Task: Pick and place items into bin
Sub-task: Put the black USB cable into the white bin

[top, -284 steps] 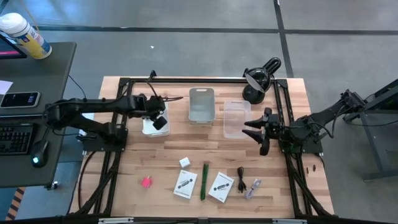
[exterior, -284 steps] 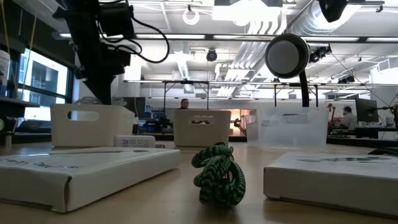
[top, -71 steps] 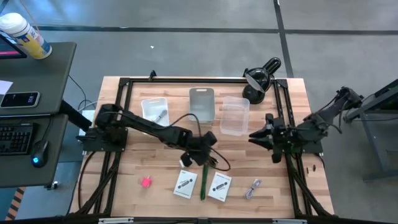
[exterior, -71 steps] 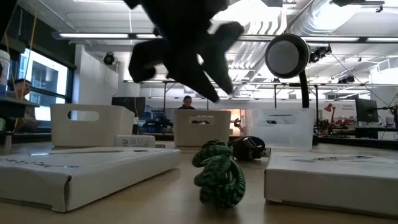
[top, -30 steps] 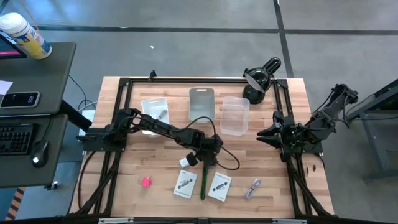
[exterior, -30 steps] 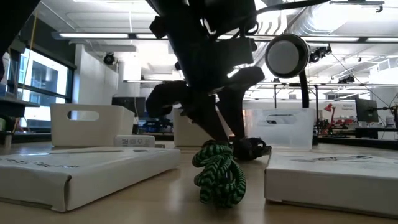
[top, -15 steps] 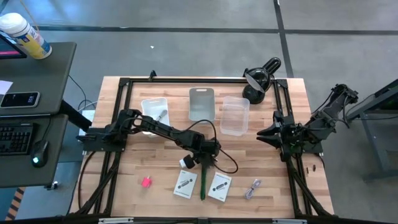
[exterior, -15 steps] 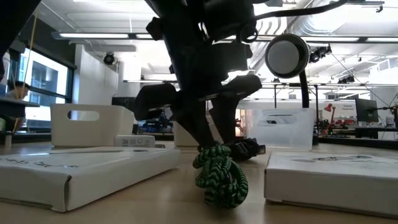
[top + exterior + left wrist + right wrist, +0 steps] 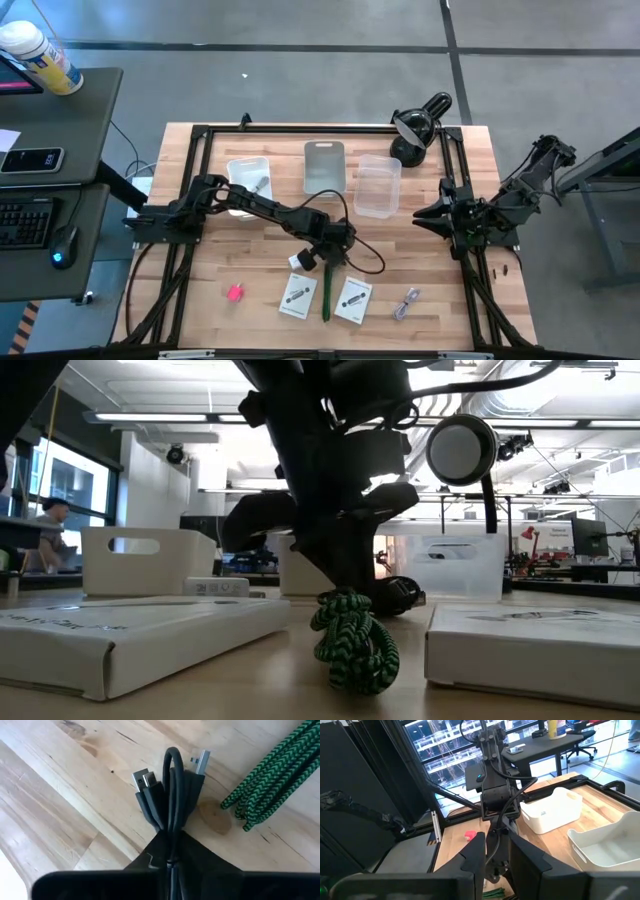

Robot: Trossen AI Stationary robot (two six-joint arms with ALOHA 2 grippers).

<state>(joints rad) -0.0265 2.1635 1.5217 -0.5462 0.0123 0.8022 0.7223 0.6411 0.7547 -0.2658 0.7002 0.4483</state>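
While the left gripper (image 9: 331, 262) reaches down near the table's middle, its fingers are closed tight on the black cable (image 9: 170, 795), pinching the looped bundle just beside the green braided cord (image 9: 270, 775); the right gripper (image 9: 420, 216) waits at the table's right side, fingers narrowly apart on nothing; 2 white cards (image 9: 299, 295) flank the green cord; 3 bins (image 9: 324, 168) stand beyond.

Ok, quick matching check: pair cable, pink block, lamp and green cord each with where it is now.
1 cable
2 pink block
3 lamp
4 green cord

a far right corner of the table
b clamped in the left gripper
c between two white cards
d alone, front left

Pairs: 1-b, 2-d, 3-a, 4-c
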